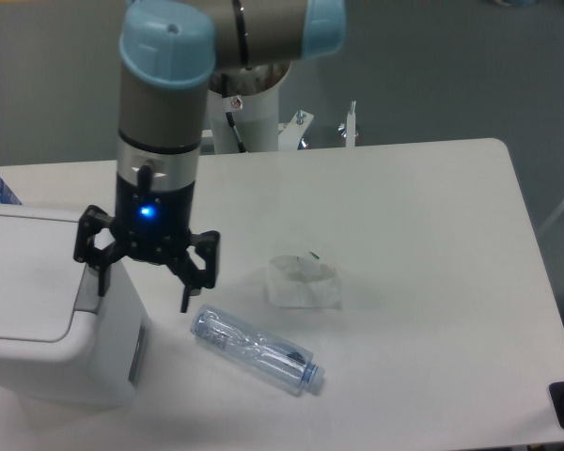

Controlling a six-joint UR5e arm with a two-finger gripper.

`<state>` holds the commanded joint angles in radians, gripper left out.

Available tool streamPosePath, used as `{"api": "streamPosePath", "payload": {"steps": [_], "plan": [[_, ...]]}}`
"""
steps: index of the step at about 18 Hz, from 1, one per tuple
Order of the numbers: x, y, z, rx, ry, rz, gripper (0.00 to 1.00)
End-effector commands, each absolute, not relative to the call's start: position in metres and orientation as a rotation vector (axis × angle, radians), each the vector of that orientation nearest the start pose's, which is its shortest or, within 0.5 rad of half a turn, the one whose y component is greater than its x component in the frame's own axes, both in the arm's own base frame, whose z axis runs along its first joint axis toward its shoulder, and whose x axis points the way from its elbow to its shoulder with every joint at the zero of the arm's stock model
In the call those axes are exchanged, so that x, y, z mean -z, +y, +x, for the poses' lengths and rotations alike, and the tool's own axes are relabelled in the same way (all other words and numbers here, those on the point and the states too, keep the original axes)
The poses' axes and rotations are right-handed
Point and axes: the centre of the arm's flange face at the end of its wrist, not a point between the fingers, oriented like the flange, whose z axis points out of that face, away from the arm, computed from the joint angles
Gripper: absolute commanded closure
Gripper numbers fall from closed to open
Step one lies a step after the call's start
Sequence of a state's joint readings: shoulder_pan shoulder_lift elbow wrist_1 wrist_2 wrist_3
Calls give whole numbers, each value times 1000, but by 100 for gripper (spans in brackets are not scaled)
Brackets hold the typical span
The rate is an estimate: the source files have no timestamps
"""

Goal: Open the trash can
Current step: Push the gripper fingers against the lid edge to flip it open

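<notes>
We see the hand (pixel 143 293) spread wide, holding nothing, hanging over the right edge of the trash can (pixel 47 310), which sits with its lid down at the left of the surface (pixel 432 216). A clear bottle (pixel 256 349) lies nearby, beside crumpled paper (pixel 304 282).

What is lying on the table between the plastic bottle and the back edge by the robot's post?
In the camera view, a crumpled white wrapper lies just behind the clear bottle; beyond it the white table is bare.
</notes>
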<state>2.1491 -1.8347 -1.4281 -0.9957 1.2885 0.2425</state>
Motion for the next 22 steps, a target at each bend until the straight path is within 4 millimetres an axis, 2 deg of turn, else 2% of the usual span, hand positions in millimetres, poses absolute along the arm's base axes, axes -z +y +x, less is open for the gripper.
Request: {"api": "streamPosePath", "payload": {"steps": [22], "plan": [[-478, 615, -208, 109, -372, -2598, 0]]}}
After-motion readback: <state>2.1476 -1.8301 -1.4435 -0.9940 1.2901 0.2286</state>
